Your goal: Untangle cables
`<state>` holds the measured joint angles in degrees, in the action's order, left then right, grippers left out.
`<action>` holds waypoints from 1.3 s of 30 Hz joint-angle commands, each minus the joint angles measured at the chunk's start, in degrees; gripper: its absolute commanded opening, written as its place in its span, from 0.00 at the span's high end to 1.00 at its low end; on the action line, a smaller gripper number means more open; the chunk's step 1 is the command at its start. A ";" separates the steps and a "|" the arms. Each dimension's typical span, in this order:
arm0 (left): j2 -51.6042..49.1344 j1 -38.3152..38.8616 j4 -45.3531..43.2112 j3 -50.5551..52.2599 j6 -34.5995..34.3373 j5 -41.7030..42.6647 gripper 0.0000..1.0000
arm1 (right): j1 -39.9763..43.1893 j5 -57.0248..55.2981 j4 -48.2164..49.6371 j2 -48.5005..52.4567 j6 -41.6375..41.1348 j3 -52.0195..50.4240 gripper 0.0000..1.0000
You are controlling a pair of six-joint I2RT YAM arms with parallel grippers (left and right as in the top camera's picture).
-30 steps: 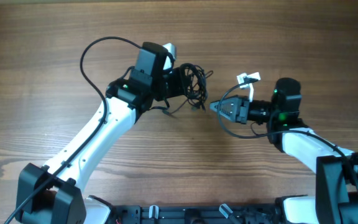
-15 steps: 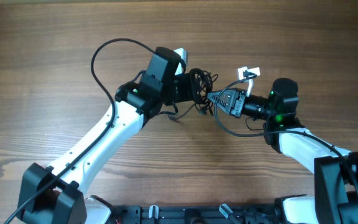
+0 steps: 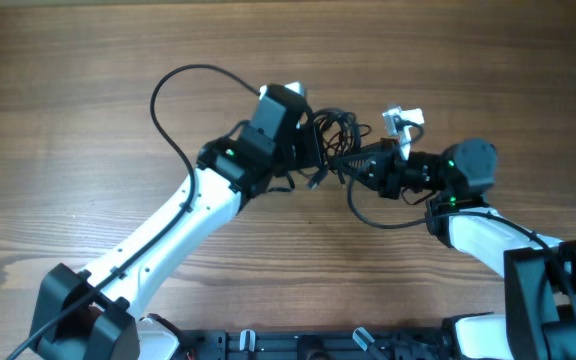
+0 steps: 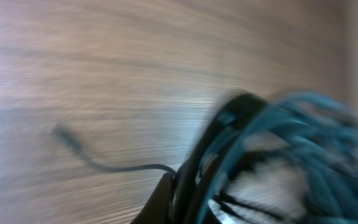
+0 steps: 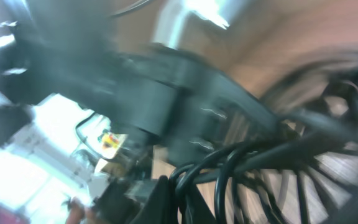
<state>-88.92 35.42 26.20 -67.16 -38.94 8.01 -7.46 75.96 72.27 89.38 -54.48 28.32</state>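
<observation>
Wood-grain table (image 3: pixel 68 90) beneath tangled cables (image 3: pixel 330 135)

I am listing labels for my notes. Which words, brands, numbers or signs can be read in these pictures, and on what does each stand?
No text can be read in any view.
The yellow and red sticker on the white housing, right wrist view: too blurred to read.
The white tag beside the cables, overhead view: too small to show any print.

The left arm (image 3: pixel 168 240) reaches diagonally up and to the right from its base, and the left gripper (image 3: pixel 313 150) has its fingers closed. The right arm (image 3: pixel 478 235) bends in from the near right, wrist pointing left, and the right gripper (image 3: pixel 345 160) is closed too. The 2 grippers are tip to tip.
</observation>
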 commanded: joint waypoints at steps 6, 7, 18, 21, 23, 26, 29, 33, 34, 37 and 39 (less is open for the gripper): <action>-3.28 0.85 10.05 0.46 -2.84 -5.03 0.96 | 7.23 -10.95 -10.91 -0.66 0.11 1.25 0.96; -1.42 0.55 5.77 0.44 1.51 2.08 0.96 | 7.56 -17.09 -21.66 -0.66 5.09 1.25 0.96; 7.50 -2.21 5.01 0.46 13.70 5.75 0.00 | 7.54 -29.20 -53.42 -0.66 16.02 1.25 0.23; 6.23 -2.23 4.02 0.48 13.70 2.73 0.00 | 7.56 -29.18 -56.06 -0.68 20.26 1.25 0.00; 5.86 -2.21 3.15 0.48 13.70 2.78 0.00 | 8.04 -29.20 -56.00 -1.29 20.15 1.25 0.00; 5.01 -2.23 1.81 0.50 13.64 -2.56 0.00 | 8.83 -26.93 -56.39 -3.91 19.96 1.25 0.00; 2.73 -2.21 -2.01 0.50 13.03 -5.99 0.00 | 8.83 -25.86 -58.18 -6.64 20.04 1.25 0.00; -3.41 -2.21 -4.46 0.50 10.86 -5.95 0.07 | 8.83 -31.04 -59.10 -6.88 19.78 1.25 0.00; -4.92 -2.21 -4.66 0.50 9.97 -5.95 0.09 | 8.83 -31.47 -59.82 -6.84 19.80 1.25 0.00; -8.48 -2.23 -5.90 0.50 10.03 -6.08 0.21 | 8.83 -34.16 -62.29 -6.84 19.80 1.25 0.00; -10.56 -2.21 -6.75 0.50 10.21 -6.47 0.27 | 8.83 -40.33 -62.31 -6.84 19.78 1.25 0.00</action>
<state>-96.92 33.56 20.45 -66.65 -28.60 2.81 1.19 43.20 10.04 83.31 -35.66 29.39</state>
